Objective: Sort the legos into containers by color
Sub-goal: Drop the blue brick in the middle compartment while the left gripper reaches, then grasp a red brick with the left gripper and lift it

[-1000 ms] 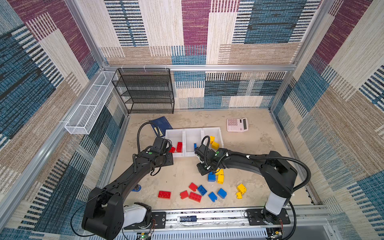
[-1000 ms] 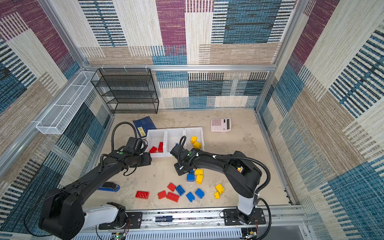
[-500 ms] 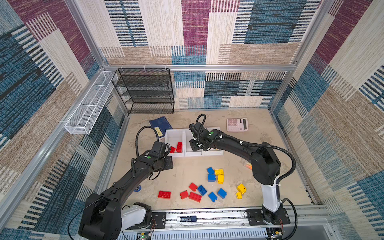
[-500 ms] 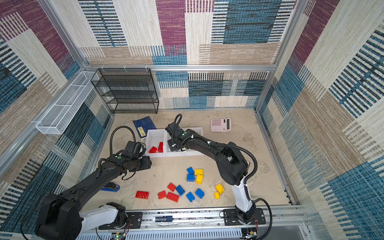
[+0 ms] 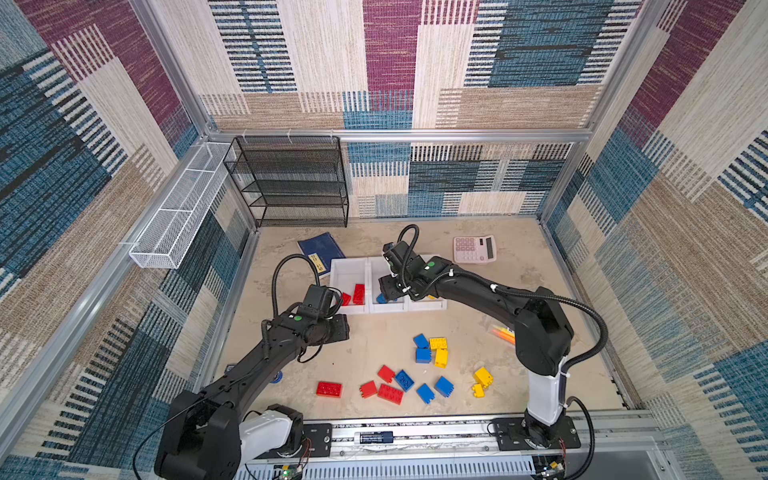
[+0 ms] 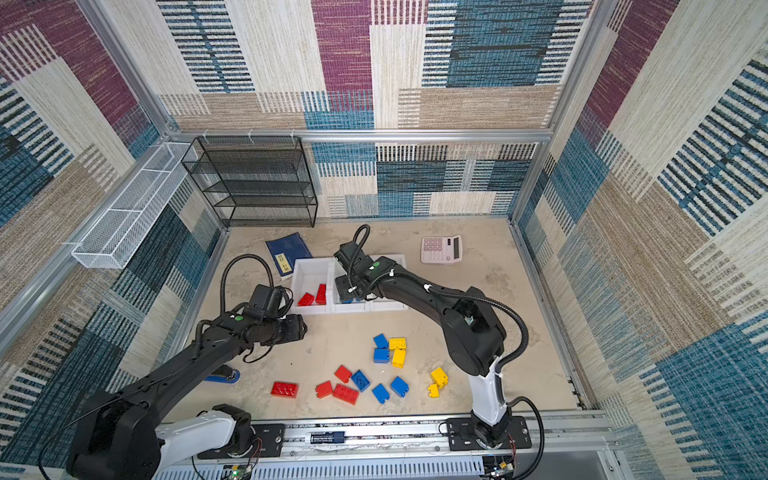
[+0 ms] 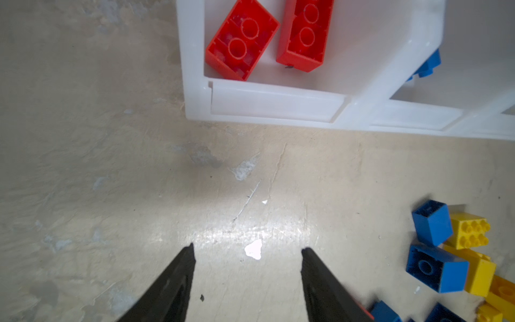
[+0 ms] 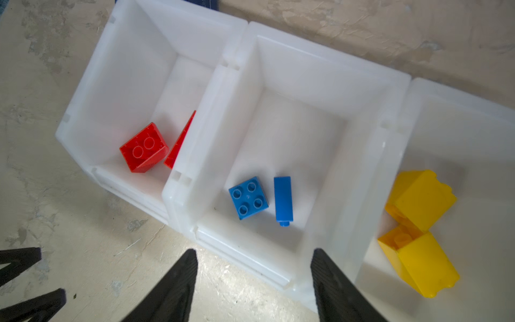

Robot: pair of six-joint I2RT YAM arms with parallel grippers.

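Patchwork carpet panels wall in a sandy bench (image 5: 374,345). Along its front edge lie the loose legos (image 5: 390,394): red ones toward the left, blue in the middle, two yellow toward the right. A little farther back sits a tight clump (image 5: 438,344) of two blue and two yellow.

Beyond that, the left gripper (image 7: 247,246) hovers over bare bench just short of the containers (image 5: 348,266), its pincer spread wide with nothing between the fingers.

Toward the right edge, a marker pack (image 5: 503,334) shows partly behind the right arm.

At mid-bench the containers stand in a row. The left one holds two red bricks (image 7: 242,39), the middle one two blue bricks (image 8: 248,198) and the right one two yellow bricks (image 8: 423,200).

Above the near rim of the middle container hangs the right gripper (image 8: 255,251), its pincer wide and empty.

Farther back lie a pink calculator (image 5: 474,249) and a blue booklet (image 5: 321,250), the booklet just beside the left container. A black mesh rack (image 5: 291,183) fills the back left corner.
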